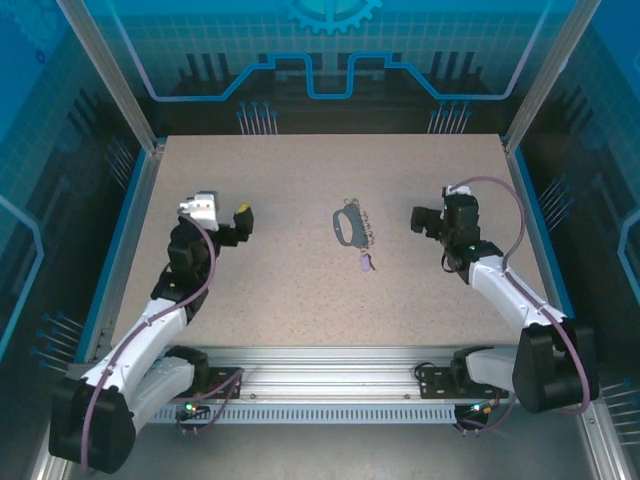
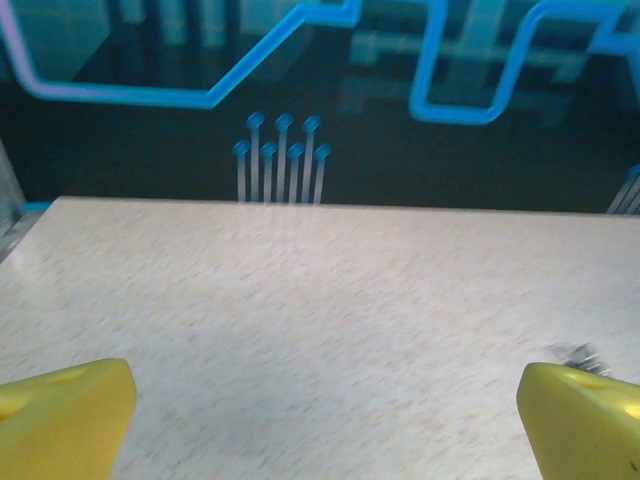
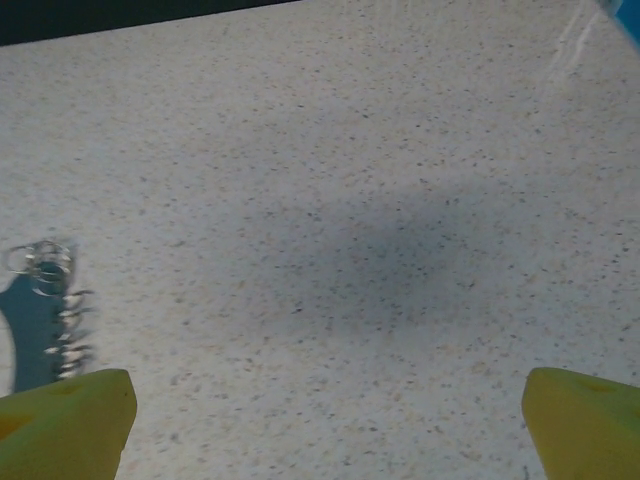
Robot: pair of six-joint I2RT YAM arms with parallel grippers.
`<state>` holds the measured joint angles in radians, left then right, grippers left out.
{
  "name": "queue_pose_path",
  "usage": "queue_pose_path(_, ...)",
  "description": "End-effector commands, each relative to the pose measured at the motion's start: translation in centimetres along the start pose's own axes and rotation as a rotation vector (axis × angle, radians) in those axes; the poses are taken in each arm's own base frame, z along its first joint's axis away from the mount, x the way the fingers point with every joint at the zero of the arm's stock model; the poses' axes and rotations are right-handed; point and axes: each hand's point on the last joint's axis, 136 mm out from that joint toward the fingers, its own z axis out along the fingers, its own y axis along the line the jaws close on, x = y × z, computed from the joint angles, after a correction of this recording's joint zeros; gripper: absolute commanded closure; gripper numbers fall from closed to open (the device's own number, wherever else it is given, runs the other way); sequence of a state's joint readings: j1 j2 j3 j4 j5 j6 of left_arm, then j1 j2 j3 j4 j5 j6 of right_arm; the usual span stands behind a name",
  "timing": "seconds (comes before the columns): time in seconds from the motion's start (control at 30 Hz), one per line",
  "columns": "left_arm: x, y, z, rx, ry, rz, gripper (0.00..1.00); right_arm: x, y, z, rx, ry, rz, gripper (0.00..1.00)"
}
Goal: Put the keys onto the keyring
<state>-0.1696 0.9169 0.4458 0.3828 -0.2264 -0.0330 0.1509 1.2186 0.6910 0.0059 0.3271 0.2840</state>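
Left fingers (image 2: 62, 418): spread wide, with nothing between them. The wrist view shows two yellow tips at the lower corners and bare speckled bench (image 1: 280, 300) across the gap. From overhead they sit over the left part of the bench, with one yellow tip (image 1: 243, 212) pointing toward the back wall, well apart from the task items.

Right fingers (image 3: 585, 420): also spread wide and empty. From overhead they stand over the right part of the bench, facing the back of the bench, near the keyring but clear of it.

Keyring (image 1: 346, 224): a dark grey oval loop lying flat on the bench near its centre, between the two arms. Its beaded chain (image 1: 366, 233) runs along its right side. In the right wrist view part of the loop (image 3: 28, 322) and chain shows at the left edge, just above the left yellow tip.

Key (image 1: 367, 264): lilac-headed, lying on the bench just nearer the arms than the loop, at the chain's lower end. Whether it touches or hangs on the chain cannot be told.
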Motion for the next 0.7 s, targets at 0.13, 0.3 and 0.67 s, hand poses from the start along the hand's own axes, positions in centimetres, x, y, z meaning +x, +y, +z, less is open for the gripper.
queue_pose_path(0.13,5.6,3.6,1.9,-0.096,0.009,0.031,0.01,-0.3,-1.6,2.3,0.066,-0.136,-0.111,0.00)
queue_pose_path(0.3,8.4,3.6,4.5,-0.049,0.066,0.037,0.01,1.1,-1.2,3.9,0.014,-0.178,-0.167,0.00)
queue_pose_path(0.67,11.5,3.8,7.5,0.010,0.177,0.004,0.01,3.5,1.1,5.3,-0.203,-0.183,-0.209,0.00)
